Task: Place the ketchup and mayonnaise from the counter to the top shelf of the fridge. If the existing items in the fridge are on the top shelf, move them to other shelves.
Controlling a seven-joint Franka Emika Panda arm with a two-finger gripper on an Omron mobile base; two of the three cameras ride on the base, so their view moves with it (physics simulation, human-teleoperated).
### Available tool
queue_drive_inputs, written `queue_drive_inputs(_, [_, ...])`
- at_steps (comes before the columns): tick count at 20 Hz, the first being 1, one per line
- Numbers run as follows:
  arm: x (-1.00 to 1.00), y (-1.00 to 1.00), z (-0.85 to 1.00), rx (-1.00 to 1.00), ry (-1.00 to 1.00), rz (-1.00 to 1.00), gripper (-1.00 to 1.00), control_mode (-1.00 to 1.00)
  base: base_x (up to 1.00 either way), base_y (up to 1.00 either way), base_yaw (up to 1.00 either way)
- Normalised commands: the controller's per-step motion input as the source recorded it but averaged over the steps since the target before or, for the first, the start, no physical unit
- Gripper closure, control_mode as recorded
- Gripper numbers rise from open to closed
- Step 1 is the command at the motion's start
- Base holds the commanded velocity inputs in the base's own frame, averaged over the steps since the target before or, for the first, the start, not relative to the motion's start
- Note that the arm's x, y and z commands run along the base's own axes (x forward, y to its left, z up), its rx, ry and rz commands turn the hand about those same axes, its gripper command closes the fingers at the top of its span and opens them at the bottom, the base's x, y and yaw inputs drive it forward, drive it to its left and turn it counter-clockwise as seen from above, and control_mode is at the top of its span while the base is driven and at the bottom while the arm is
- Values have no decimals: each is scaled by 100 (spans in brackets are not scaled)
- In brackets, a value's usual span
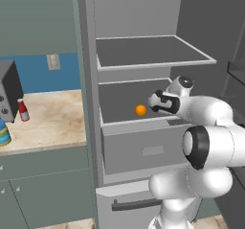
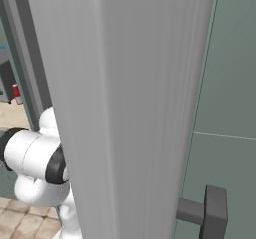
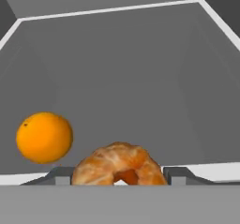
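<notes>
Between the fingertips (image 3: pixel 62 176): brownish-orange lump (image 3: pixel 119 164); orange fruit (image 3: pixel 44 137) beside.

Grey appliance (image 1: pixel 8 91) on worktop; wall outlet (image 1: pixel 53 62) above.

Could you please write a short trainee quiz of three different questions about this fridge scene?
1. True or false: the top shelf holds the orange fruit.
2. Which sits between the fingertips of the gripper in the hand view? A) ketchup B) brownish-orange lump C) mayonnaise
3. Fill in: the ketchup and mayonnaise stand on the ____.

Key: 1 false; 2 B; 3 counter.
</notes>
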Motion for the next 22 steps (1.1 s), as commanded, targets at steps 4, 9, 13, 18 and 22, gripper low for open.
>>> queue_drive_inputs(4, [94, -4, -4, 4, 0, -10, 100, -100, 0, 0, 0])
queue_drive_inputs(9, [84, 0, -30, 1, -7, -7, -100, -100, 0, 0, 0])
queue_drive_inputs(13, [18, 0, -2, 0, 0, 0, -100, -100, 0, 0, 0])
queue_drive_inputs(18, [1, 0, 18, 0, 0, -4, -100, -100, 0, 0, 0])
queue_drive_inputs(22, [-18, 0, 31, 0, -9, -1, -100, -100, 0, 0, 0])
